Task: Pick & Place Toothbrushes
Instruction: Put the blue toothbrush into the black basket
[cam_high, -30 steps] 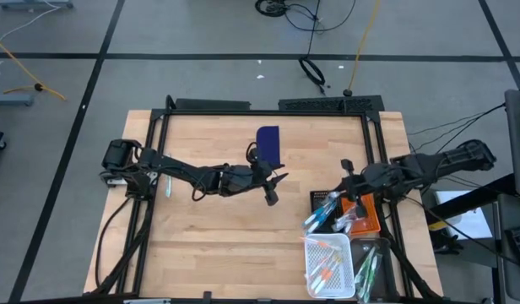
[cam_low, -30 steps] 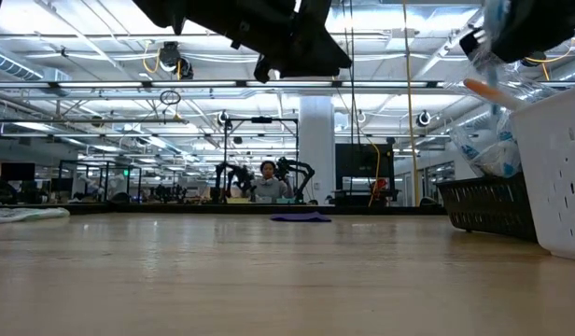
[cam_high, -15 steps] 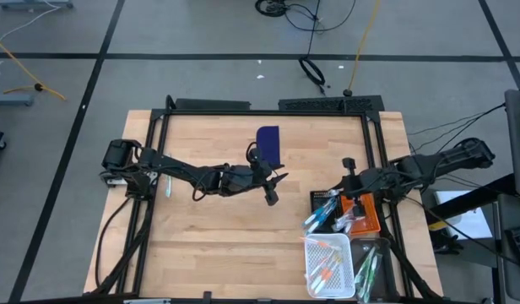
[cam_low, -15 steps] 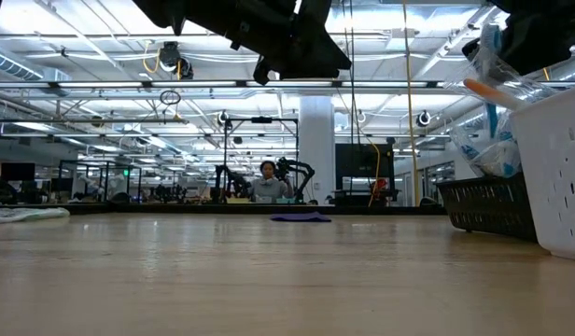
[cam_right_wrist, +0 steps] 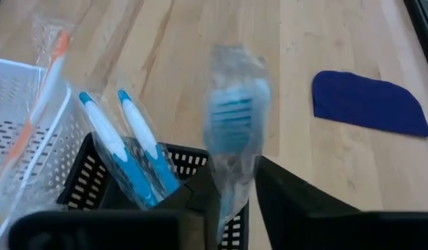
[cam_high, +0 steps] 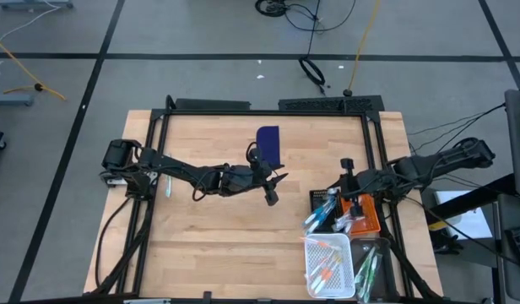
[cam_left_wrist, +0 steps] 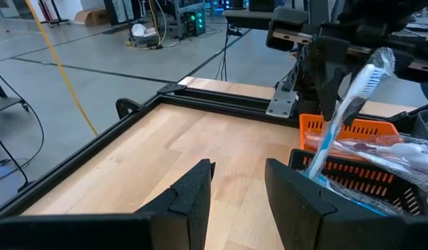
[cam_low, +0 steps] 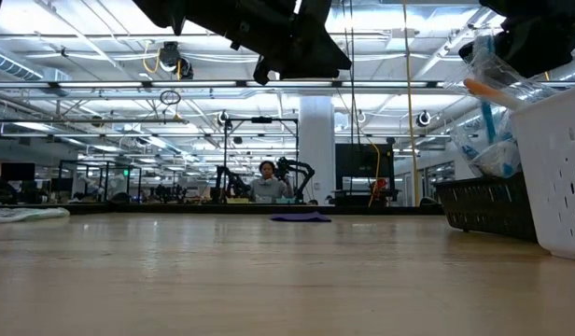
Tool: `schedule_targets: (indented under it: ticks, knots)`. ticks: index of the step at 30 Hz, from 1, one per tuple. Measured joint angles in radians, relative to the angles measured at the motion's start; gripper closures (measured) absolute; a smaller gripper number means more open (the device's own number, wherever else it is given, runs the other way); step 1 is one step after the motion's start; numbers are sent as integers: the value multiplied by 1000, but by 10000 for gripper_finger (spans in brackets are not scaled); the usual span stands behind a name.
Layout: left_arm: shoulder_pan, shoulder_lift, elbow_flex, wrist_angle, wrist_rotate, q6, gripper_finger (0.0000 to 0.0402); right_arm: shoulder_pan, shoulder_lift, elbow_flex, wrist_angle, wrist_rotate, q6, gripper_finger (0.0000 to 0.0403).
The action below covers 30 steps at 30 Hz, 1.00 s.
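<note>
the right hand [cam_high: 340, 187] hangs over the black basket [cam_high: 321, 203], a wrapped blue toothbrush [cam_right_wrist: 231, 132] standing between its slightly parted fingers. the left hand [cam_high: 275, 187] waits open at mid-desk.

Toothbrushes [cam_high: 326, 211] in black basket [cam_high: 315, 199]

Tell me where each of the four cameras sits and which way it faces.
High: overhead, straight down on the table; both arms, left gripper, right gripper.
Low: table height, level across into the room; arms overhead, white basket at right.
Left wrist: looks past its open jaws at the black basket and the right arm holding a wrapped blue toothbrush.
Right wrist: looks past its jaws along that toothbrush to the dark blue cloth.
Shared: both wrist views show that toothbrush.
</note>
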Motion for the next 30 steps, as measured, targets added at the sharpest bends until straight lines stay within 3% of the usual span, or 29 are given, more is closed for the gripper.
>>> schedule_targets:
  ticks: [9,12,30]
  knots:
    - [0,0,0,0,0,0,263,0,-2,-52,18,-25,34,275]
    - [0,0,0,0,0,0,263,0,-3,-53,35,-83,37,272]
    - [0,0,0,0,0,0,263,0,-48,-53,75,-110,26,270]
